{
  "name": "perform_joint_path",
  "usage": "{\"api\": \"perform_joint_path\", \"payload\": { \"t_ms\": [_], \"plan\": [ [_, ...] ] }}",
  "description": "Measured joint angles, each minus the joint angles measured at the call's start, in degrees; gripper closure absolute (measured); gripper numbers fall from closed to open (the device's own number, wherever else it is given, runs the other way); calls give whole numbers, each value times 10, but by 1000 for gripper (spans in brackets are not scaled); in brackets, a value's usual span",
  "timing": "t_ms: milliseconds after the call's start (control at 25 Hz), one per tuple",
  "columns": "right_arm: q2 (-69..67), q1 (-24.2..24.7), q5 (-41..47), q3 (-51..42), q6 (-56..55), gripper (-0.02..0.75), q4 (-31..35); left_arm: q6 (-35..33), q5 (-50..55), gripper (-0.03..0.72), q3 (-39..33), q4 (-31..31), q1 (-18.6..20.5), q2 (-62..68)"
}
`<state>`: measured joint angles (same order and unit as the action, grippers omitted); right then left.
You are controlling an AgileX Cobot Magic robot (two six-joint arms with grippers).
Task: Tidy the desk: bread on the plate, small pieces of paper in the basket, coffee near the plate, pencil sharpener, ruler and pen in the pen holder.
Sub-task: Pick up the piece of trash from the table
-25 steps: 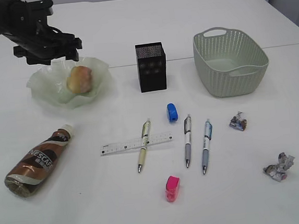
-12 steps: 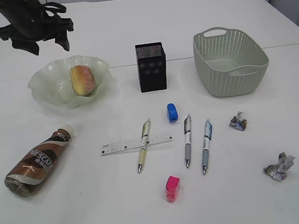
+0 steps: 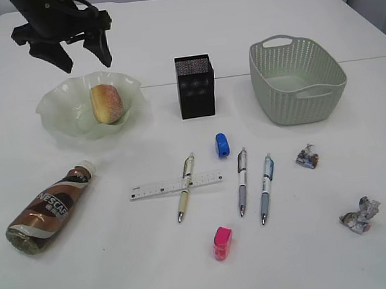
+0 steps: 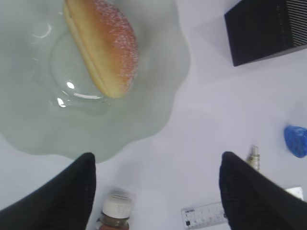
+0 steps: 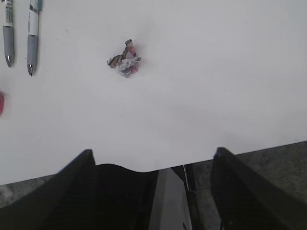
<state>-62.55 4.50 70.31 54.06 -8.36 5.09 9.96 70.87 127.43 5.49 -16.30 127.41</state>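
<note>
White desk (image 3: 190,266) all round; my left gripper (image 3: 84,54) hangs empty, fingers spread, with the bread (image 3: 107,102) lying in the plate (image 3: 55,109) just below them. Next I'd keep rising, away from the coffee (image 3: 50,209), lying on its side nearer me. My right gripper (image 5: 153,167) waits open, tilted down over the desk edge.
</note>
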Motion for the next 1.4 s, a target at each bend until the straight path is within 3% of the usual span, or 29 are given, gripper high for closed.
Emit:
{"api": "perform_joint_path", "payload": {
  "t_ms": [200, 640, 1080, 1400],
  "plan": [
    [0, 0, 0, 0, 0, 164, -1, -12, 2, 121, -16, 6, -12, -42],
    [-15, 0, -40, -25, -7, 164, 7, -43, 5, 132, -205, -4, -12, -183],
    [-167, -2, -115, -27, 26, 164, 39, -51, 5, 137, -212, -7, -12, -247],
    [-261, -75, -189, -27, 27, 164, 43, -55, 5, 138, -212, -8, -12, -248]
  ]
}}
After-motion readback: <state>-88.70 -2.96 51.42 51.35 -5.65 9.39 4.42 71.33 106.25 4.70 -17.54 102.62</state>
